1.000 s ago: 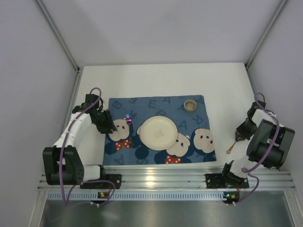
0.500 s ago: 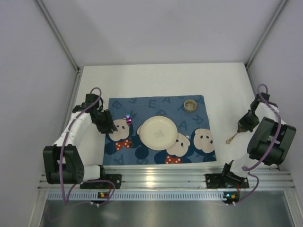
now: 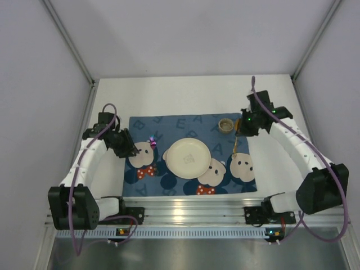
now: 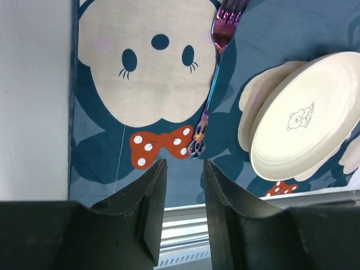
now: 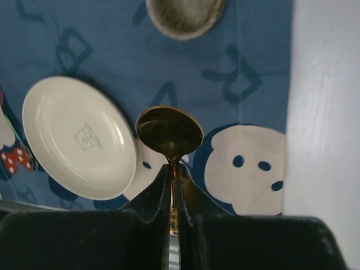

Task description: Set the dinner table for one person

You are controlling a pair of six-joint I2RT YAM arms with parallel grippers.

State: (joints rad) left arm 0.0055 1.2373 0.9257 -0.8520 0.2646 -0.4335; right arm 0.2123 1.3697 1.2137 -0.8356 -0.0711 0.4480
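Note:
On the white dinner table [image 3: 185, 93] lies a blue mouse-print placemat [image 3: 169, 126]. A cream plate [image 3: 187, 158] [image 4: 306, 115] [image 5: 79, 138] sits at its middle. A purple fork [image 3: 152, 143] [image 4: 216, 67] lies left of the plate. My left gripper [image 3: 127, 148] [image 4: 184, 169] hovers just left of the fork's handle end, open, nothing between its fingers. Over the placemat's right part, my right gripper [image 3: 240, 133] [image 5: 175, 169] is shut on the handle of a gold spoon [image 3: 235, 145] [image 5: 170, 132], held in the air with its bowl forward.
A small brown cup [image 3: 226, 125] [image 5: 184, 14] stands at the placemat's far right corner, close to my right gripper. Bare white tabletop [image 5: 323, 112] runs right of the placemat. An aluminium rail [image 3: 191, 211] borders the near edge; grey walls enclose the sides and back.
My right arm has swung from the table's right side up and left over the placemat, carrying the spoon off the tabletop. The left arm has hardly moved.

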